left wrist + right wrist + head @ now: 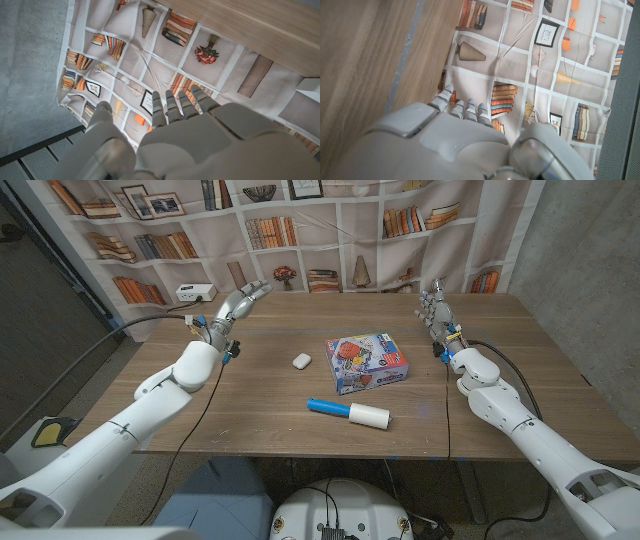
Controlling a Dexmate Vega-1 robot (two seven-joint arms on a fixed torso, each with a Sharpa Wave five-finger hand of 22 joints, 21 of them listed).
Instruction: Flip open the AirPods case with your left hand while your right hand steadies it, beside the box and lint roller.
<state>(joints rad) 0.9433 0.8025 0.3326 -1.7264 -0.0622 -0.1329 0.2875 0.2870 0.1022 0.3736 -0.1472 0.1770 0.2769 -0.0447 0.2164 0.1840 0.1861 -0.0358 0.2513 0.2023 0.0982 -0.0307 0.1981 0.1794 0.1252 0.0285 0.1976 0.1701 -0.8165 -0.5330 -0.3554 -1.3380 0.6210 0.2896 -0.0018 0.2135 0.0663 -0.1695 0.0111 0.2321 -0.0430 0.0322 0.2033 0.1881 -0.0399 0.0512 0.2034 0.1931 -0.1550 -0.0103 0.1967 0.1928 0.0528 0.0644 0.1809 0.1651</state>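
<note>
Nothing of the task was done at this point. AirPods case (301, 361) sat closed on the wooden table (250, 420), just left of the colourful box (367, 364), with the blue-handled lint roller (349, 413) lying nearer the robot, in front of the box. Left hand (232, 309) was raised at the table's far left, fingers spread, holding nothing, well apart from the case. Right hand (437, 308) was up at the far right, fingers apart, also empty, on the other side of the box from the case. Wrist views looked past each hand at the bookshelf backdrop (150, 75). Still to do, by my read: bring the right hand in to brace the case, then the left to lift the lid
</note>
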